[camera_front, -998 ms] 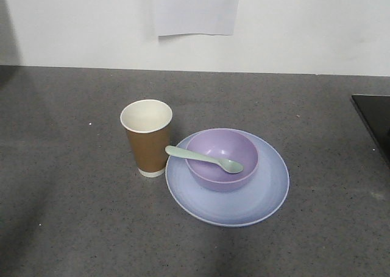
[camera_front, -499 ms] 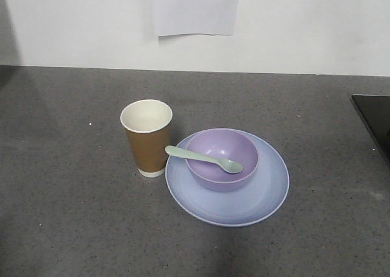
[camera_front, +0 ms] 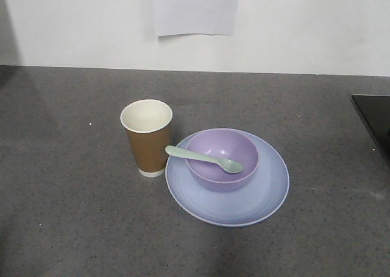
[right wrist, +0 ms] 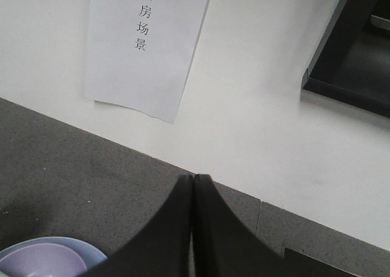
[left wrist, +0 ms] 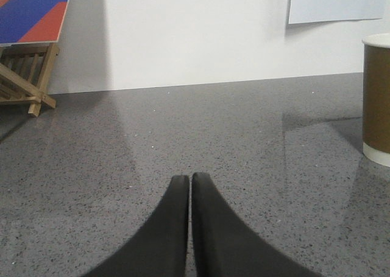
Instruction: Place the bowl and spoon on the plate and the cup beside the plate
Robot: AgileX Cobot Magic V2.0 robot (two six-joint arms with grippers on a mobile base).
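Note:
The lavender bowl (camera_front: 220, 159) sits on the pale blue-lilac plate (camera_front: 256, 198) in the middle of the grey counter. The mint-green spoon (camera_front: 204, 159) lies across the bowl, head inside, handle over the left rim. The brown paper cup (camera_front: 147, 138) stands upright just left of the plate. Neither gripper shows in the front view. My left gripper (left wrist: 189, 178) is shut and empty, low over the counter, with the cup (left wrist: 376, 100) at its right. My right gripper (right wrist: 194, 178) is shut and empty, above the plate (right wrist: 91, 248) and bowl (right wrist: 41, 260) at lower left.
A white wall with a taped paper sheet (camera_front: 195, 9) bounds the counter's far side. A black panel (camera_front: 373, 122) lies at the right edge. A wooden easel holding a red and blue board (left wrist: 30, 39) stands at the far left.

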